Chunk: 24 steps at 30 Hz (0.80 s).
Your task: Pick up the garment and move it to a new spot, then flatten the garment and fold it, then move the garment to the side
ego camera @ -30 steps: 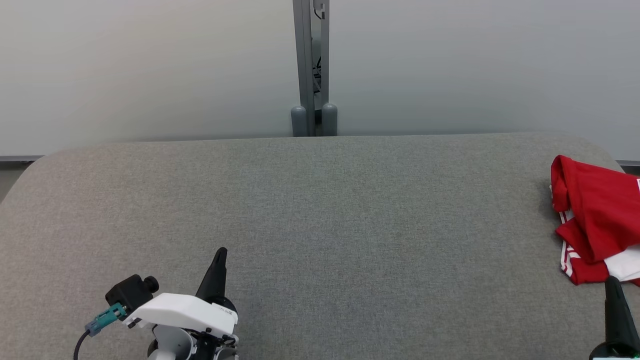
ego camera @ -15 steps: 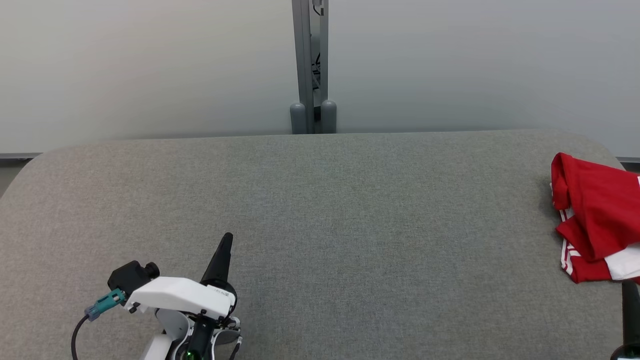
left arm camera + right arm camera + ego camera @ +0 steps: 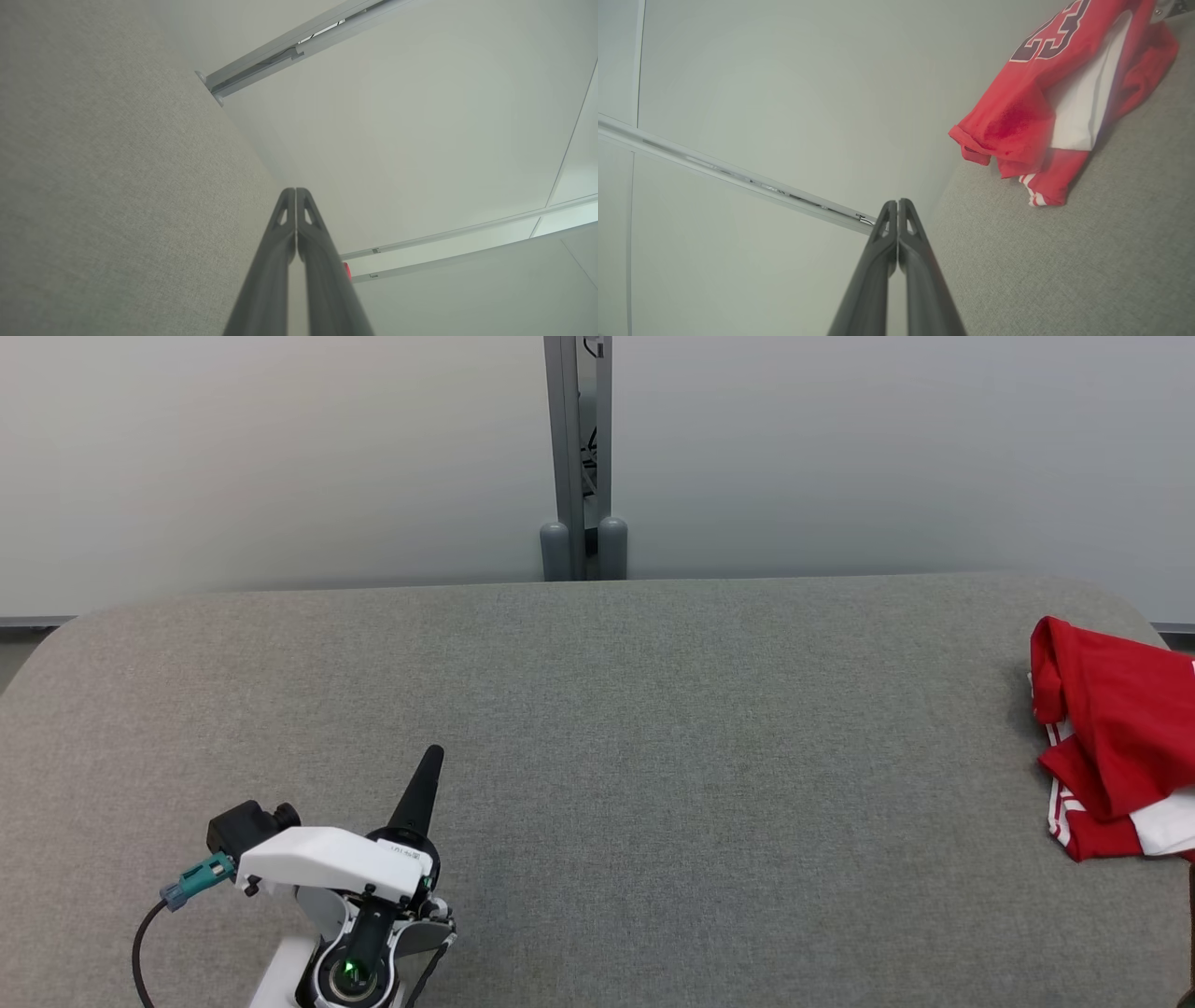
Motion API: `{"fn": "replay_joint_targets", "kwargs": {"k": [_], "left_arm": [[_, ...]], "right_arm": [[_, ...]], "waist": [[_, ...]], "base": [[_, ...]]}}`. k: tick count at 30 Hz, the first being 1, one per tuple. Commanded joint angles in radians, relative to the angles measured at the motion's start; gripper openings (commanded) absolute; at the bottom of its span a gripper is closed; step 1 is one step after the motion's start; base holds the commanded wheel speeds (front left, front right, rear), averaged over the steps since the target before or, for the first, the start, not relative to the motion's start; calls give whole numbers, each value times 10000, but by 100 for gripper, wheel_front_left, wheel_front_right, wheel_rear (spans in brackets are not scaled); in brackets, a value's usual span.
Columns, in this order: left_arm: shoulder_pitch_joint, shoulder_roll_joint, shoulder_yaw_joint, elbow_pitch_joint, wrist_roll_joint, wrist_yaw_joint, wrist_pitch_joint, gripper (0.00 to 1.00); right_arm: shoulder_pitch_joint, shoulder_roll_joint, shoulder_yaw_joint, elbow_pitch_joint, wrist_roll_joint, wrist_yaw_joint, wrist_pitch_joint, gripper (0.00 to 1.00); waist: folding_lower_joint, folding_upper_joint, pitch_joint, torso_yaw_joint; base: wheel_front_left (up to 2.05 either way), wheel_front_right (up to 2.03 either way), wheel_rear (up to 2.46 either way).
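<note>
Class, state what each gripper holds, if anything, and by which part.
Nothing: left gripper and right gripper are shut empty; the crumpled red jersey lies untouched on the grey fabric table.

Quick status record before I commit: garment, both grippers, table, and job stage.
garment: red and white jersey, bunched at the table's right end, not flattened
left gripper: shut, empty, over the table's near left part
right gripper: shut, empty, short of the garment, not touching it
table: grey fabric top
stage: pick-up not yet begun
</note>
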Motion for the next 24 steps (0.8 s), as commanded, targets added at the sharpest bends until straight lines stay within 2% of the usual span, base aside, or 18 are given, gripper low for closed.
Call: {"fn": "replay_joint_targets", "kwargs": {"k": [1, 24], "left_arm": [[-361, 31, -9, -4, -263, -103, 61, 0], [-1068, 39, -102, 484, -2053, -505, 573, 0]], "right_arm": [[104, -18, -96, -174, 319, 18, 72, 0], [344, 27, -542, -469, 2304, 20, 395, 0]], "waist": [[0, 0, 11, -2], [0, 0, 148, -29]], "base": [[0, 0, 0], [0, 0, 0]]}}
